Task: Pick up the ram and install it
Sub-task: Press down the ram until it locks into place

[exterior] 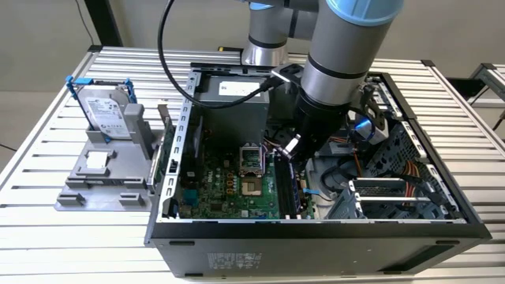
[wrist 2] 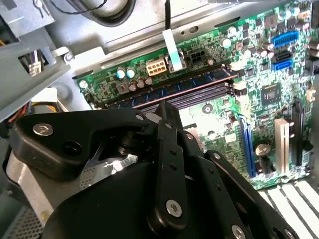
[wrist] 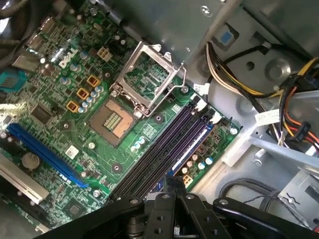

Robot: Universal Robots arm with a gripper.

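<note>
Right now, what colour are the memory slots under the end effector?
Black memory slots, with white end clips; clearest in the first wrist view.

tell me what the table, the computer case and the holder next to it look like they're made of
Table: looks like bare aluminium, pale silver slats with a dull sheen. Computer case: seems painted sheet metal outside, matte black, with thin bare grey panels inside. Grey holder: probably plastic, flat matte grey with chunky moulded shapes; it carries a hard drive in a blue frame.
</note>
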